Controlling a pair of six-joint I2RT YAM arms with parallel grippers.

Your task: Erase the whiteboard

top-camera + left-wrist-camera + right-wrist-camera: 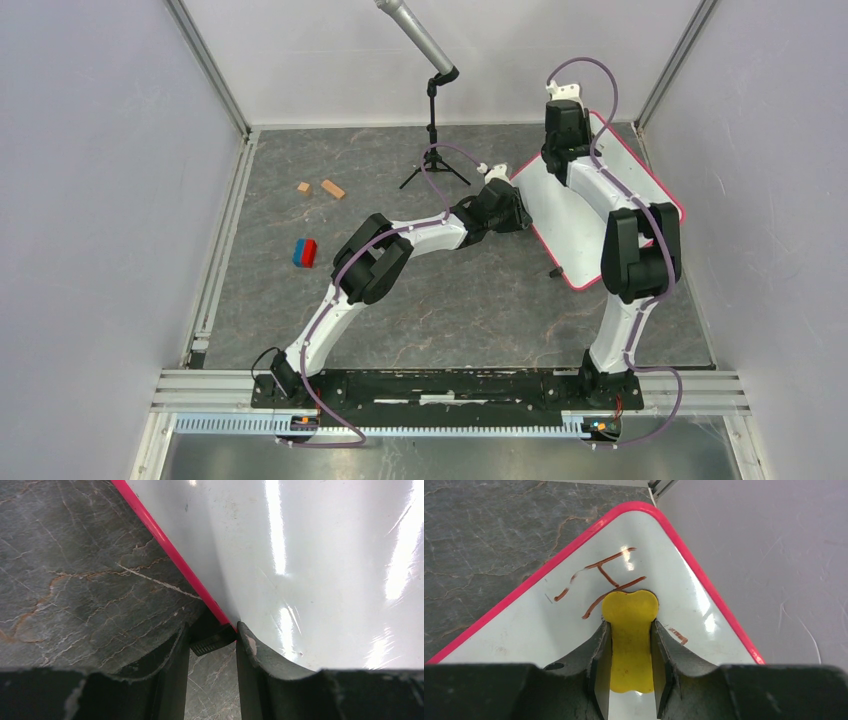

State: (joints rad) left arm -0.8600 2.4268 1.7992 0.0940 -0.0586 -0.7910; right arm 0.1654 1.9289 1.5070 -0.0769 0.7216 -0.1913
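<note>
Left jaws: we see them clamp the pink-rimmed white whiteboard point(325, 555) by its edge.
Right jaws: closed on the yellow bone-shaped piece point(630, 630).

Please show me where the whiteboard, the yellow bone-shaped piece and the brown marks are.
whiteboard point(524, 630): right wrist view, bare white surface at left.
yellow bone-shaped piece point(630, 640): right wrist view, its narrow middle.
brown marks point(607, 576): right wrist view, the short crossing stroke.
</note>
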